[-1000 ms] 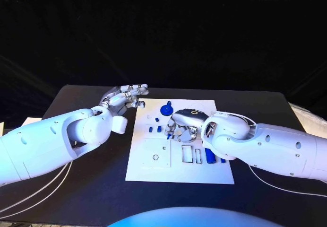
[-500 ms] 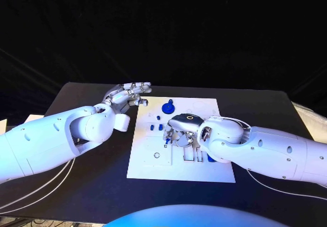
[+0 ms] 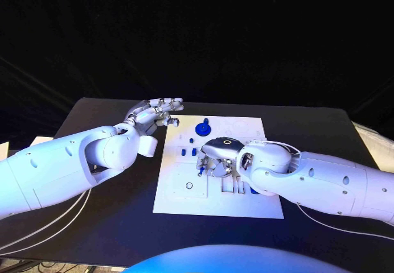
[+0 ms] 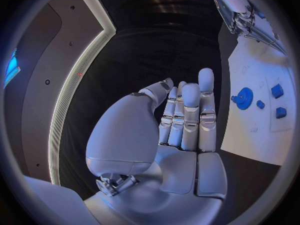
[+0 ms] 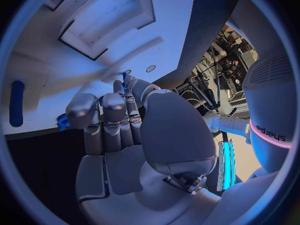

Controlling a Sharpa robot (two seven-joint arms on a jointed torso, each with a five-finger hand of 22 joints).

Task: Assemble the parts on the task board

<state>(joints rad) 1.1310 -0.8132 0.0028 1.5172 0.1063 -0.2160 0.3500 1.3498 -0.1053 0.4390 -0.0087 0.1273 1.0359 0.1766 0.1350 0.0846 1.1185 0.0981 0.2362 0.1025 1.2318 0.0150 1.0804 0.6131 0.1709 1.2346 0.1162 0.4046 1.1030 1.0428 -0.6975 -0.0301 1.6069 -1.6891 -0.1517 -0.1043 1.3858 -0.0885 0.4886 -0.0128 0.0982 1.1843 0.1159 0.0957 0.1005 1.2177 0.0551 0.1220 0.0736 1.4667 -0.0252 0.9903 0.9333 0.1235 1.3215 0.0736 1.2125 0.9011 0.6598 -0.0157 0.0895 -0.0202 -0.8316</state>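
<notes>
The white task board [image 3: 215, 203] lies in the middle of the black table. My right hand [image 3: 217, 161] hangs low over the board's middle with its fingers curled. It pinches a small blue part [image 3: 200, 169], which peeps out between the thumb and fingertips [image 5: 127, 79]. My left hand [image 3: 154, 115] hovers beside the board's far left corner and holds nothing; its fingers are straight [image 4: 187, 116]. A blue gear [image 3: 201, 132] sits near the board's far edge, the same blue gear [image 4: 244, 98] showing in the left wrist view. Two small blue blocks [image 3: 186, 153] stand left of my right hand.
A round hole [image 3: 189, 185] and a rectangular recess [image 3: 226, 183] mark the board's near half. My right forearm [image 3: 320, 179] covers the board's right side. Black table [image 3: 107, 216] surrounds the board. A long blue part [image 5: 17, 102] lies on the board in the right wrist view.
My right hand has slid a little toward the near left over the board, carrying the blue part. The left hand has barely moved.
</notes>
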